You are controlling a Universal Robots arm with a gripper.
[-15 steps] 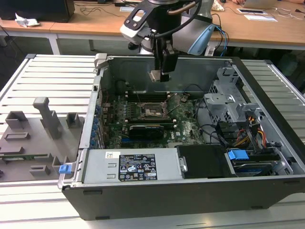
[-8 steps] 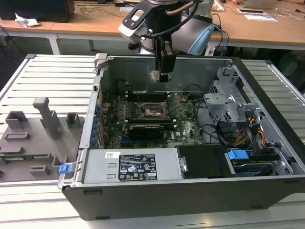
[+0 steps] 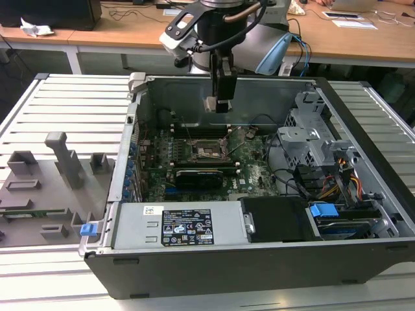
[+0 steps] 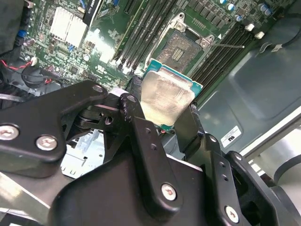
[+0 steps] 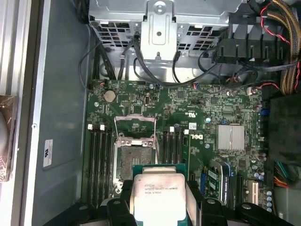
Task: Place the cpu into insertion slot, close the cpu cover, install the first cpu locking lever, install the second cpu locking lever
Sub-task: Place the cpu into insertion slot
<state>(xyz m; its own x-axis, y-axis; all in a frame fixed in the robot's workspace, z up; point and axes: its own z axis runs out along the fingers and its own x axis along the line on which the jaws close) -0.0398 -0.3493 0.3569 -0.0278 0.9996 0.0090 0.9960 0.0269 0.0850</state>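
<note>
The hand [image 3: 218,102] pinches the cpu [image 5: 157,197] by two opposite edges, its silvery top showing between the black fingers [image 4: 143,136]. Just past the chip, below the hand and clear of it, the insertion slot [image 5: 134,162] lies bare on the green board [image 5: 207,108]. The cpu cover [image 5: 136,140] stands swung open at the slot's farther edge, inside the open computer case [image 3: 259,269].
</note>
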